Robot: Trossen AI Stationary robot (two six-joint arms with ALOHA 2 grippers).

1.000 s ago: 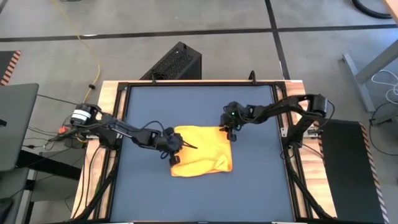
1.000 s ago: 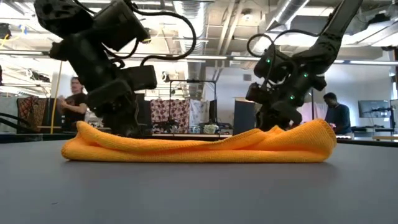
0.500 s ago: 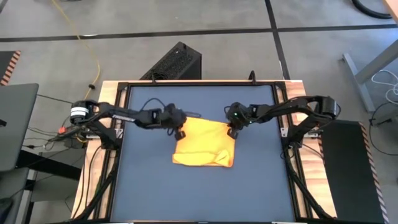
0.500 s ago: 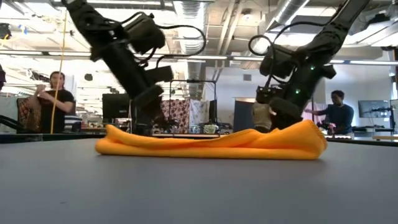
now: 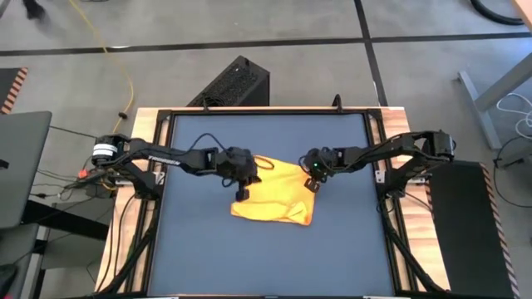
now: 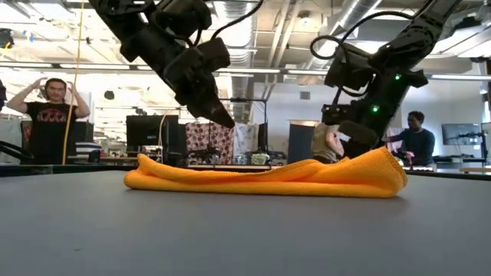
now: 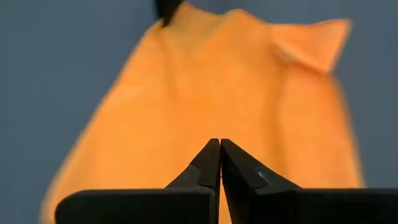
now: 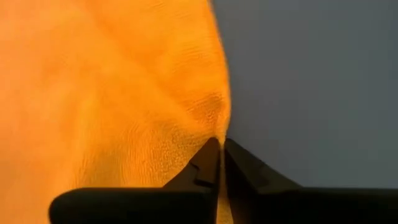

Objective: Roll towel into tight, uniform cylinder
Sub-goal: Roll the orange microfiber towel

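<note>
One towel (image 5: 273, 193) lying flat, left tool (image 5: 242, 193) closed empty, right tool (image 5: 314, 186) pinching its edge.

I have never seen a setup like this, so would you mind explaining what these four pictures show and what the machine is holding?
This is a two-armed robot at a dark table. One picture looks straight down from above, one looks level across the tabletop into the room behind, and two come from cameras mounted on each arm's wrist.

The only thing on the table is a yellow towel, lying as a flat, rumpled folded sheet, not rolled.

The left gripper hangs above the towel's left edge; its wrist picture shows the fingers closed together with nothing between them, and the level view shows it clear of the cloth.

The right gripper is at the towel's right edge. Its wrist picture shows the fingers pinched on the cloth's edge.

The people in the background stand in the room beyond, not at the table.
</note>
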